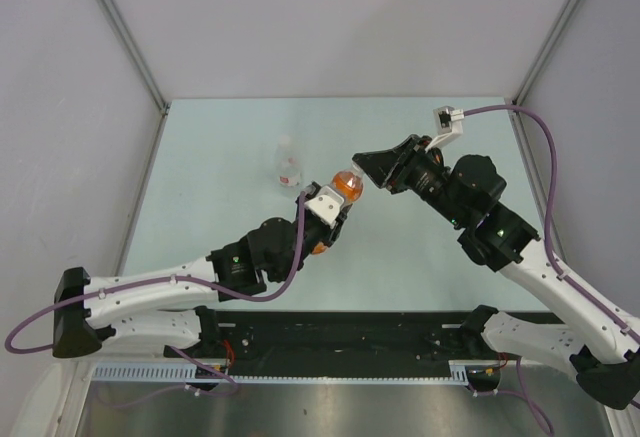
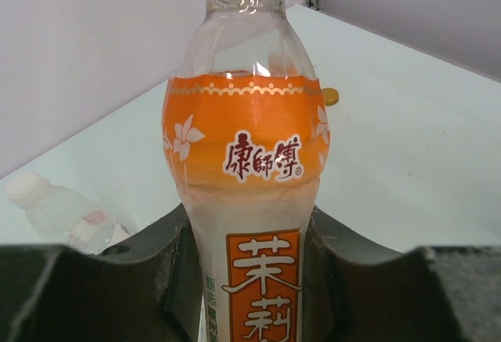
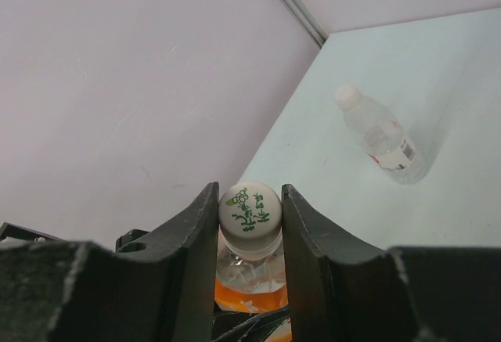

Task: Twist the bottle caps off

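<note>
My left gripper [image 1: 335, 205] is shut on the body of the taller orange-drink bottle [image 2: 246, 162] and holds it above the table; its jaws press both sides of the label in the left wrist view [image 2: 249, 236]. My right gripper [image 1: 366, 169] is shut on that bottle's white cap [image 3: 250, 210], which has green print, with one jaw on each side [image 3: 250, 201]. The clear bottle with a white-red label and a white cap [image 1: 288, 165] appears upright on the table to the left; it also shows in the right wrist view [image 3: 382, 135]. The short squat orange bottle is out of view.
A small orange cap [image 2: 331, 96] lies loose on the pale green table [image 1: 230, 137] behind the held bottle. Grey walls close in the table at the back and on both sides. The arm bases sit at the near edge.
</note>
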Controlling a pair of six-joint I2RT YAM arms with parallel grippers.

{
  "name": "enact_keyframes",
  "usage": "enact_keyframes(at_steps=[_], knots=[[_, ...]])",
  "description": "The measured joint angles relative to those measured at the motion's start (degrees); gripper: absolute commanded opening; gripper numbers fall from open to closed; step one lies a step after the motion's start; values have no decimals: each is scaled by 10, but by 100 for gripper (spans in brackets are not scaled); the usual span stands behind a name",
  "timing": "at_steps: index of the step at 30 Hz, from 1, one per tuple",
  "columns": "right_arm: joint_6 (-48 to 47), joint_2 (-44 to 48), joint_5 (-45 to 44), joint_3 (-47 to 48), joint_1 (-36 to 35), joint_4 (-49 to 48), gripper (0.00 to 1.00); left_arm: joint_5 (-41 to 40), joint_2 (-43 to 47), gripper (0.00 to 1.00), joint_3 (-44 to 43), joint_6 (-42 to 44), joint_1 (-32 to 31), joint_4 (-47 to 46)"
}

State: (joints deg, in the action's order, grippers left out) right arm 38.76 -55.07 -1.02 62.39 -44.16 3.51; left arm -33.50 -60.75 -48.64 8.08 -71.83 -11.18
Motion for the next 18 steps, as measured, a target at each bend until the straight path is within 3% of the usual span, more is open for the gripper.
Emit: enact_keyframes(at_steps=[6,10,16,18], knots=[[-16,1,23,0,1,-1,0,18,8,0,0,-1,1,11],[-49,15,91,0,12,-9,0,97,43,0,-1,-12,12,43],[-101,54,239,0,33,-52,0,383,90,0,-30,-87,96,91],[-120,67,294,0,34,-70,0,492,94,7,-39,-118,124,90]])
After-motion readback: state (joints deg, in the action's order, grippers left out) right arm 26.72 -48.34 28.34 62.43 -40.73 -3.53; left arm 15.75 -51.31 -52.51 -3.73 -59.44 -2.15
